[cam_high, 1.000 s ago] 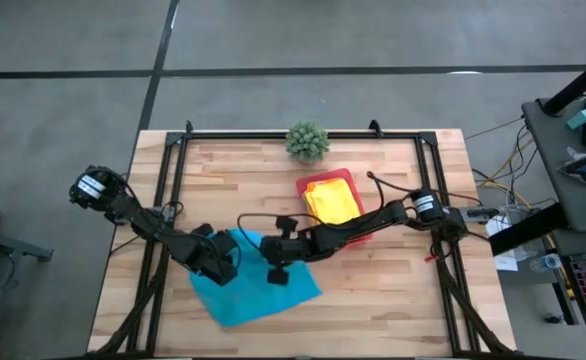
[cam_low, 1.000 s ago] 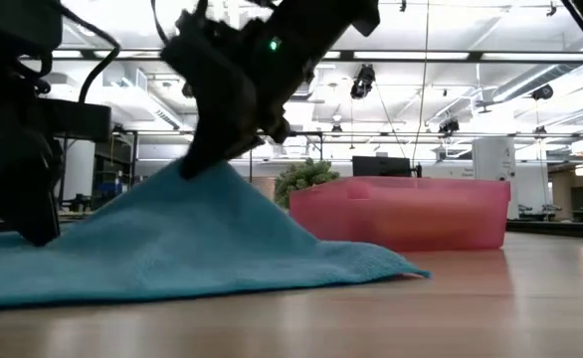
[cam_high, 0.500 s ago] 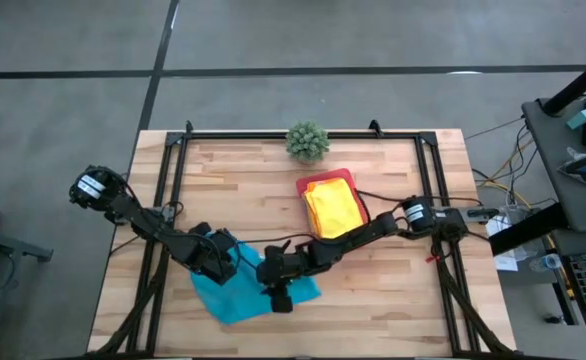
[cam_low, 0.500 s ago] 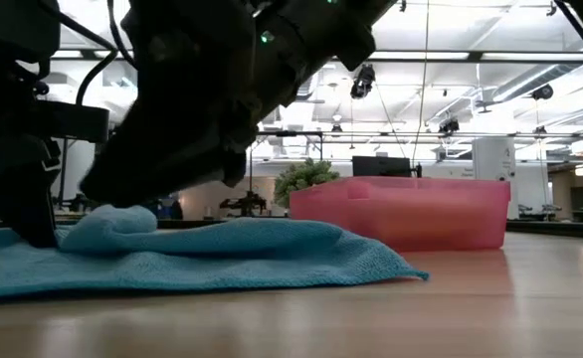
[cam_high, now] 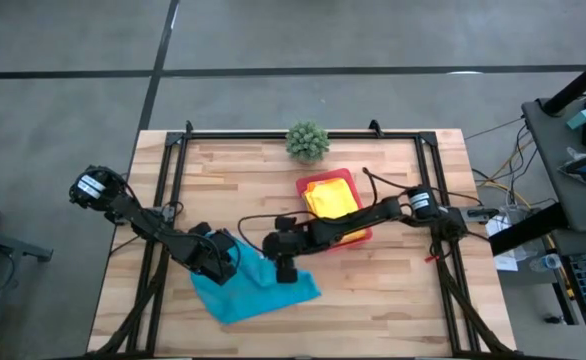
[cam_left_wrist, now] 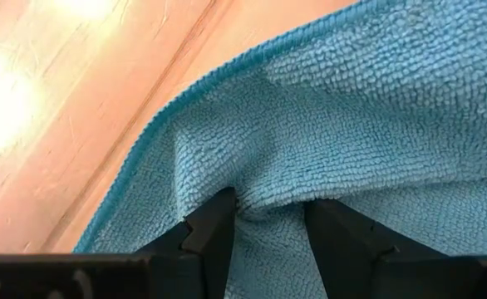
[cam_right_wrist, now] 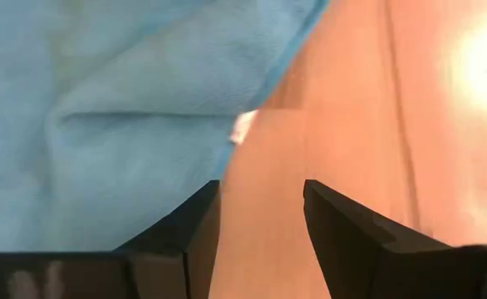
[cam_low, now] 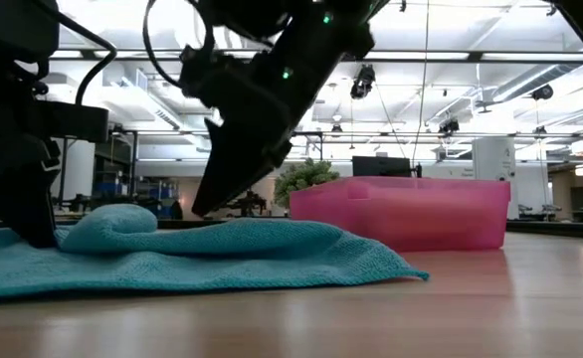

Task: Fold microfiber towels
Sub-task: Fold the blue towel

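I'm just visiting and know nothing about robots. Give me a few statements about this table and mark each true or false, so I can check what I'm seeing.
1. The turquoise towel lies on the wooden table. True.
2. The right gripper is clamped on the towel. False: its jaws are open with bare wood between them, just off the towel's edge.
3. The left gripper has towel cloth pinched between its jaws. True.
4. The pink tray holds a lime green cloth. False: a yellow towel shows in it.
5. The small potted plant stands on the turquoise towel. False: it stands at the table's far edge, beyond the tray.
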`<state>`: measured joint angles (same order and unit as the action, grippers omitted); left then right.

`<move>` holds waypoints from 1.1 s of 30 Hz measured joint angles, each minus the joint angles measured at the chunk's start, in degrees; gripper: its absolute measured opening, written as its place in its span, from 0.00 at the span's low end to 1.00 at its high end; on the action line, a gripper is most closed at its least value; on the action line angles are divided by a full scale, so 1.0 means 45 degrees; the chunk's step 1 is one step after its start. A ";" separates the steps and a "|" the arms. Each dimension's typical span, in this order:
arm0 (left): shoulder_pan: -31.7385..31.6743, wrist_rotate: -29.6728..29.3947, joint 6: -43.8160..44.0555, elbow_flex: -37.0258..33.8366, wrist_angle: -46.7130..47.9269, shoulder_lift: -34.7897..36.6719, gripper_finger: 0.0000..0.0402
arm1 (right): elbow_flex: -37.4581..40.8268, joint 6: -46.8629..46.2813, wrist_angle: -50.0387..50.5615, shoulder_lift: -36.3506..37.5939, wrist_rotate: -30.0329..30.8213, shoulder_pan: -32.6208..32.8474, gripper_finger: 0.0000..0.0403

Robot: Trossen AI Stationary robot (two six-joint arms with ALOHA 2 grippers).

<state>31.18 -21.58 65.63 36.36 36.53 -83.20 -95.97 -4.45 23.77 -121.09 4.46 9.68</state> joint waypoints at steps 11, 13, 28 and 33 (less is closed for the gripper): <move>-0.0005 -0.0235 -0.0005 -0.0010 -0.0005 -0.0010 0.33 | 0.0074 -0.0183 -0.2738 -0.1099 -0.2420 -0.0001 0.35; -0.0005 -0.0240 -0.0005 -0.0010 -0.0005 -0.0010 0.33 | 0.0074 -0.0323 -0.2683 -0.1108 -0.2345 0.0017 0.33; -0.0005 -0.0274 -0.0010 -0.0017 -0.0007 -0.0010 0.33 | 0.0001 -0.0661 -0.2680 -0.1043 -0.0801 0.0073 0.03; -0.0005 -0.0278 -0.0010 -0.0024 -0.0010 -0.0005 0.33 | 0.0001 -0.0516 -0.2498 -0.0922 -0.0515 0.0075 0.02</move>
<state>31.16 -22.83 65.58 36.25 36.49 -83.22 -95.96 -6.77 12.52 -125.24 2.15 10.02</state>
